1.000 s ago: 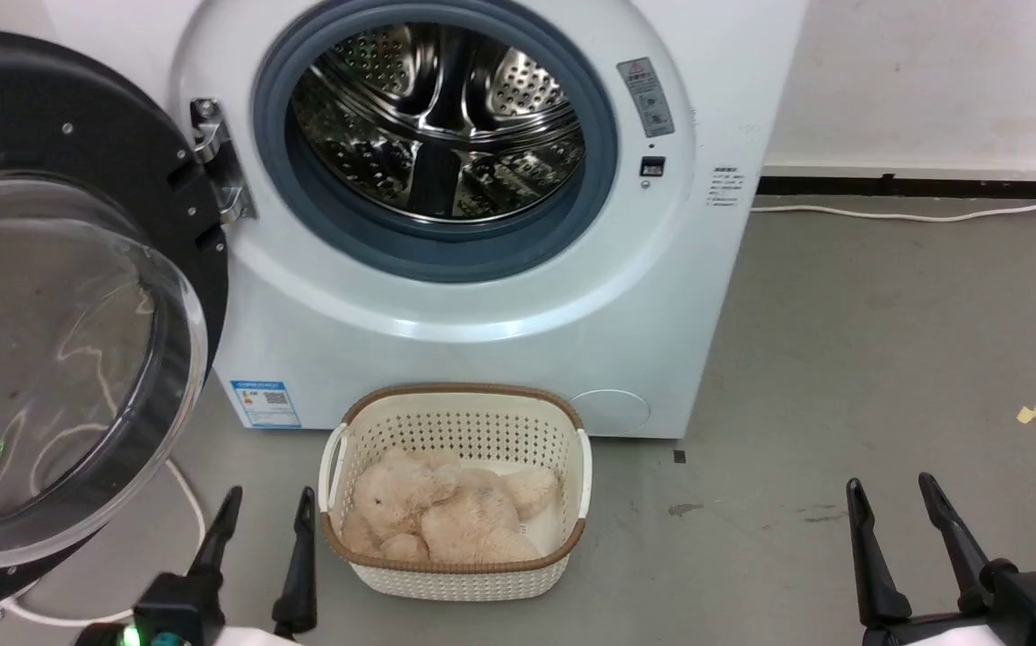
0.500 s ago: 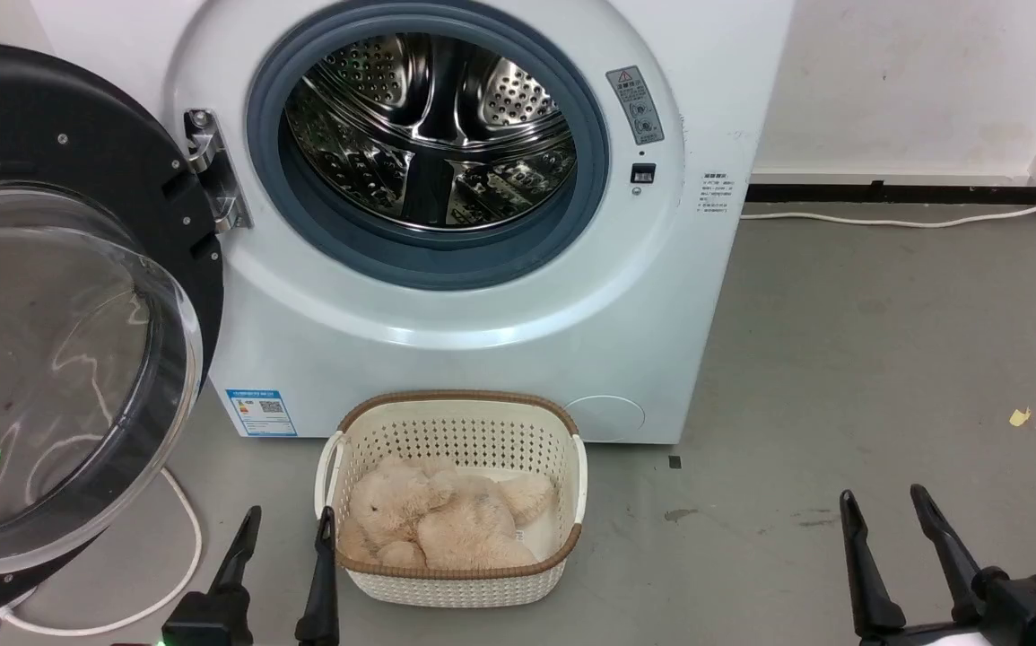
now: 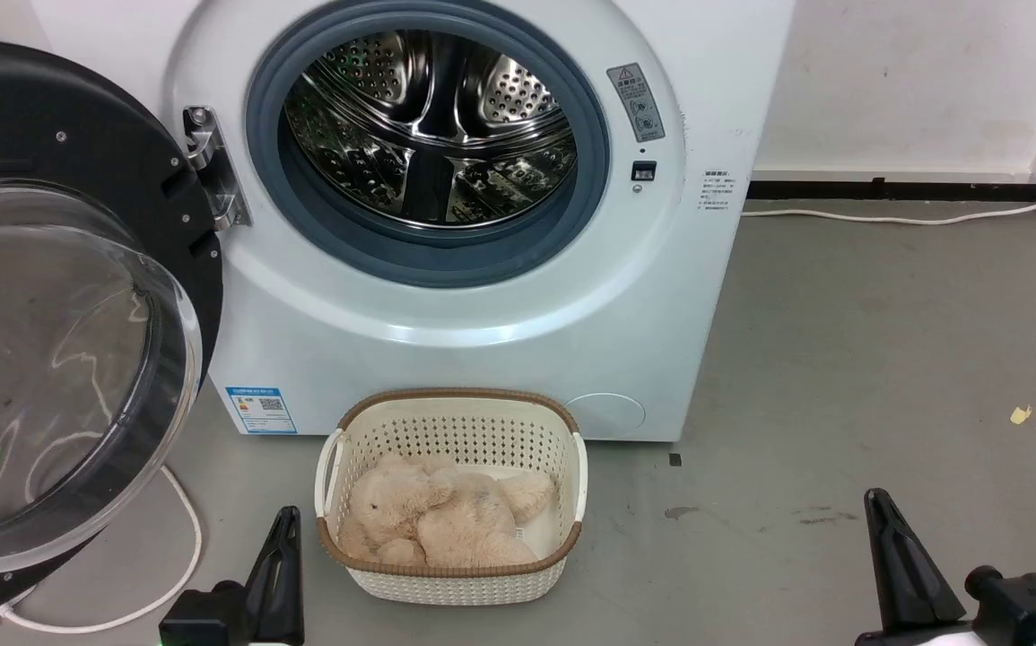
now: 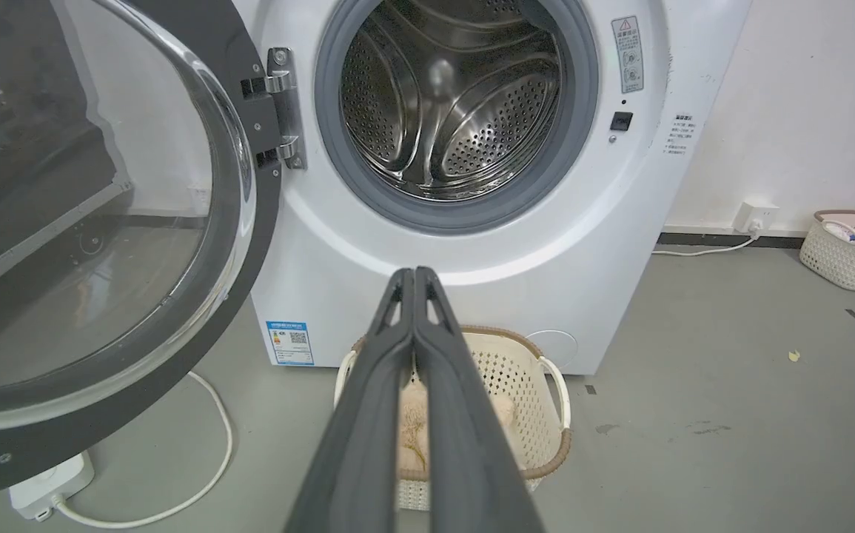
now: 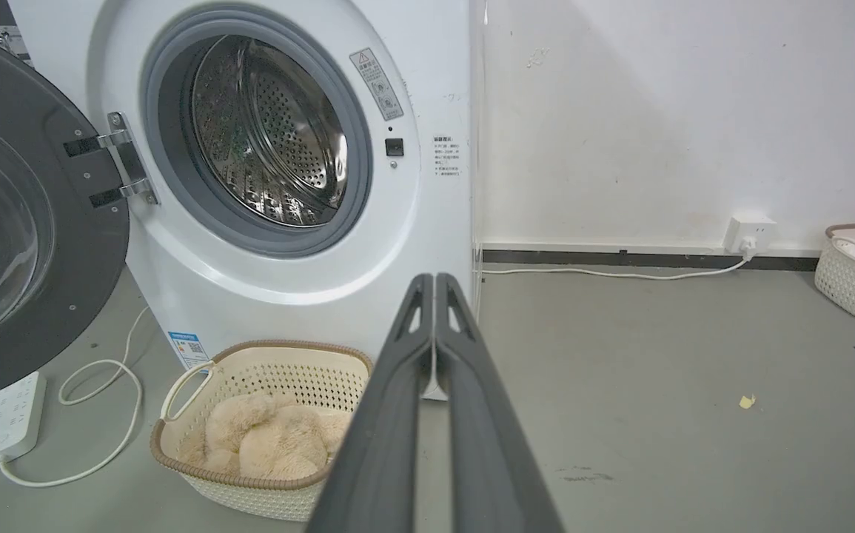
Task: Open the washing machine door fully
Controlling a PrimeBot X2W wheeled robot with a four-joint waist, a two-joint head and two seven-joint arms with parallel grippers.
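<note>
- The washing machine door (image 3: 60, 359) stands swung wide at the left of the washing machine (image 3: 482, 350), hanging on its hinge (image 3: 213, 170). Its glass bowl bulges toward the robot, and the steel drum (image 3: 432, 135) is exposed.
- The left gripper (image 3: 285, 516) sits low, near the door's lower edge but apart from it, its 2 fingers pressed together on nothing.
- The right gripper (image 3: 881, 498) sits low over the floor at the right, well apart from the machine, its 2 fingers also together and empty.
- A cream basket (image 3: 455, 583) holding a plush toy (image 3: 437, 520) stands before the machine, between the 2 grippers.
</note>
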